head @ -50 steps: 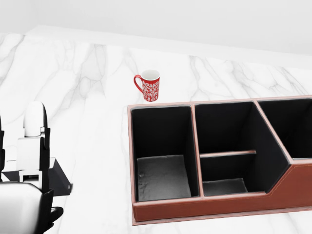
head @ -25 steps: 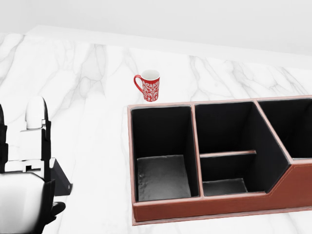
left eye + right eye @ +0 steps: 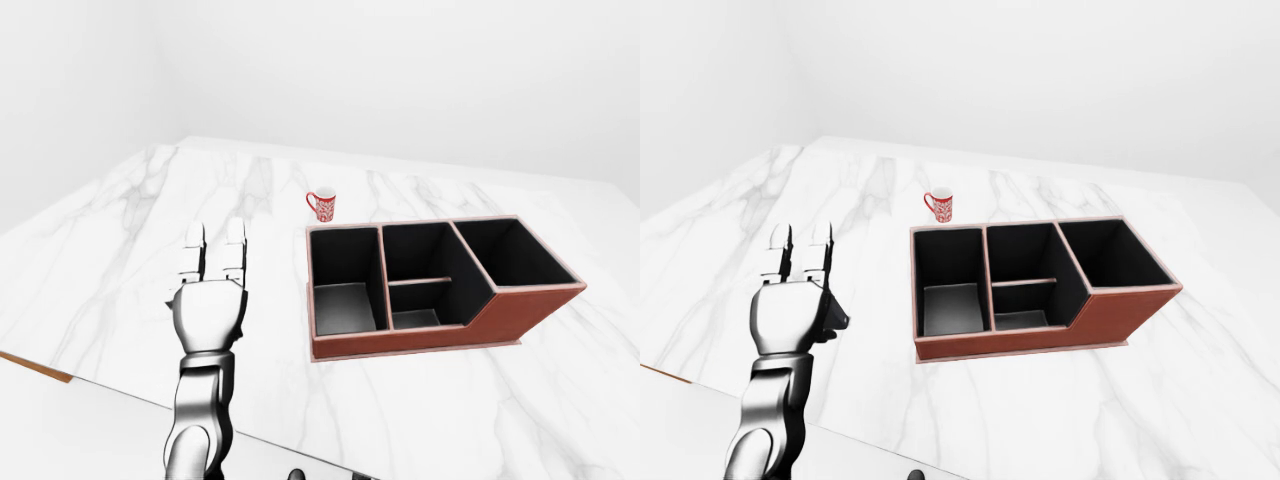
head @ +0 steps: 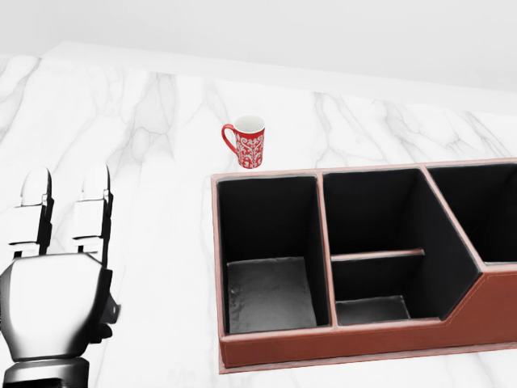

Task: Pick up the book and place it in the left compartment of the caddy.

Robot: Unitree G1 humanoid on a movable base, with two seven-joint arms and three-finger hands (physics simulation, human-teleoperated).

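In the left-eye view the left hand [image 3: 208,300] stands over the white marble worktop [image 3: 120,250], back toward the camera, fingers [image 3: 233,250] straight and pointing to the top of the view, well left of the caddy [image 3: 440,290]; the fingers are spread straight and nothing shows in their grip; the dark book shows only in part here, its edges sticking out from under the hand; a red mug [image 3: 322,205] stands just above the caddy's left corner, apart from it; in the head view the hand fills the lower left, the caddy's left compartment [image 4: 271,259] is empty with its grey floor bare, and the mug is near the rim above it; the risk, as I judge it, is that the hand closes on a book it partly hides, catching only an edge or pushing it flat along the slick marble; a poor hold could let the book tip in the carry to the right and strike the caddy's left wall, or drop into the middle compartment instead; a wide swing could also clip the mug; in the right-eye view a dark edge [image 3: 838,318] peeks out beside the hand's right side, part of the book; the right hand is in none of the views
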